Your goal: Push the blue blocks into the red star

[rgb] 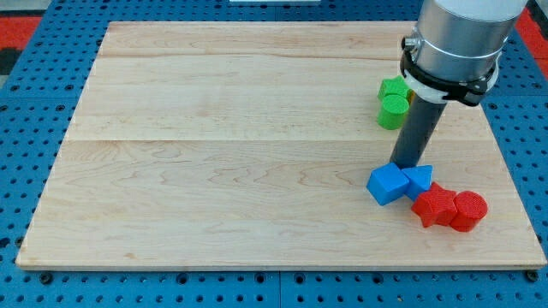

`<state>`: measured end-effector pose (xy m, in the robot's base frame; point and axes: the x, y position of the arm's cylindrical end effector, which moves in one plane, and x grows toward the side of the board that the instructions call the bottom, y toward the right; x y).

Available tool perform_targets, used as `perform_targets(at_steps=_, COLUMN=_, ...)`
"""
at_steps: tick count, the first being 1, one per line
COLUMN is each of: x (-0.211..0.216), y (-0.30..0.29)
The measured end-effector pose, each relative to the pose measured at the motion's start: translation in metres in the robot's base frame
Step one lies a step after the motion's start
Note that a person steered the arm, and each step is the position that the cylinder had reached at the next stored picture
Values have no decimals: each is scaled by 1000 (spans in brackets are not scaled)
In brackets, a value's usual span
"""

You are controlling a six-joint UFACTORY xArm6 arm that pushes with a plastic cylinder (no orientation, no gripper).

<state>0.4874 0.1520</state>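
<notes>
my tip [408,164] — touching two blue blocks [399,181] just below | red star [435,205] beyond them | no jaws — only a rod | green blocks [394,102] above

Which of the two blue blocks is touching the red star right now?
The blue block on the view's right, just below my tip, touches the red star. The larger blue block on its left sits clear of it.

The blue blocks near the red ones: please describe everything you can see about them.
The blue blocks are two matte, plastic-looking pieces lying flat on the wooden board, near its lower right part. The left one looks like a cube; the right one is smaller and angular. They touch each other, and the right one meets the red star. My tip stands right behind them, at their top edge.
</notes>
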Motion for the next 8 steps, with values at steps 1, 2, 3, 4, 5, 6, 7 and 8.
perform_targets(at_steps=1, x=-10, y=-32)
perform_targets(at_steps=2, x=-10, y=-61)
perform_targets(at_steps=3, x=1, y=-67)
perform_targets(at_steps=4, x=16, y=-26)
perform_targets(at_steps=5, x=16, y=-9)
perform_targets(at_steps=6, x=10, y=-40)
perform_targets(at_steps=7, x=2, y=-80)
perform_targets(at_steps=8, x=1, y=-106)
